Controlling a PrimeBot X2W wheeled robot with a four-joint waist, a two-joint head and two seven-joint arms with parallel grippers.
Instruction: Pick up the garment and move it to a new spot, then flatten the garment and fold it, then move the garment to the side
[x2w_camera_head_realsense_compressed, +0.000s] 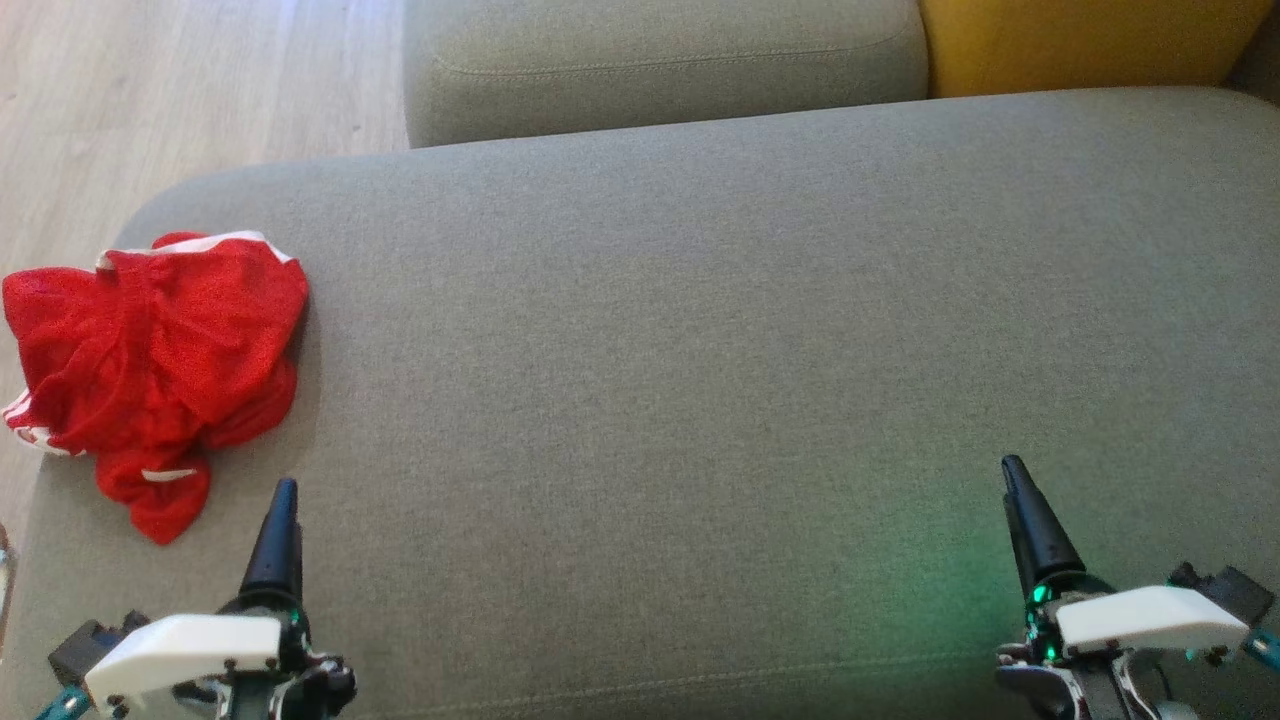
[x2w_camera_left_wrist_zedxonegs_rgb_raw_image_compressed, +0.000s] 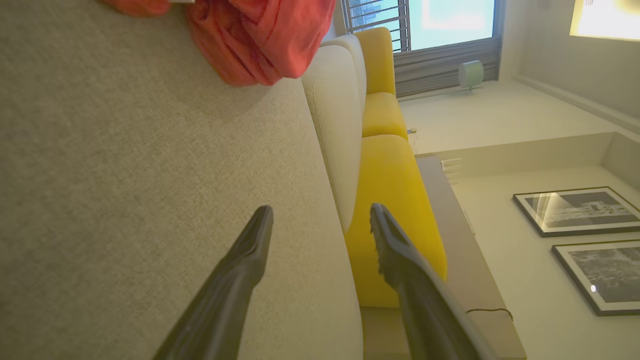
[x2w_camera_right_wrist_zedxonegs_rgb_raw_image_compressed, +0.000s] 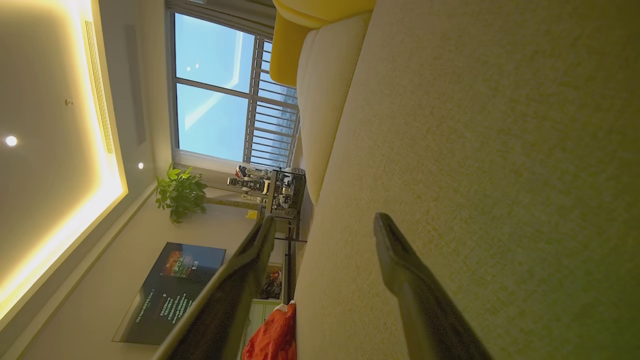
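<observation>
left gripper (x2w_camera_left_wrist_zedxonegs_rgb_raw_image_compressed: 320, 210): jaws wide, held nothing, near crumpled red garment (x2w_camera_head_realsense_compressed: 150, 370) at grey cushion (x2w_camera_head_realsense_compressed: 700, 350) l. edge. right gripper (x2w_camera_right_wrist_zedxonegs_rgb_raw_image_compressed: 325, 220): we noted same, well apart from garment.

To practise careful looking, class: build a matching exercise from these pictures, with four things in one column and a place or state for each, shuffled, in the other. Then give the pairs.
Column one
1. garment
2. left gripper
3. yellow cushion
4. floor

Column two
A. pale wood, upper left of the head view
B. crumpled, at the left end of the grey seat
C. open, holding nothing
D. upper right of the head view

Pairs: 1-B, 2-C, 3-D, 4-A
</observation>
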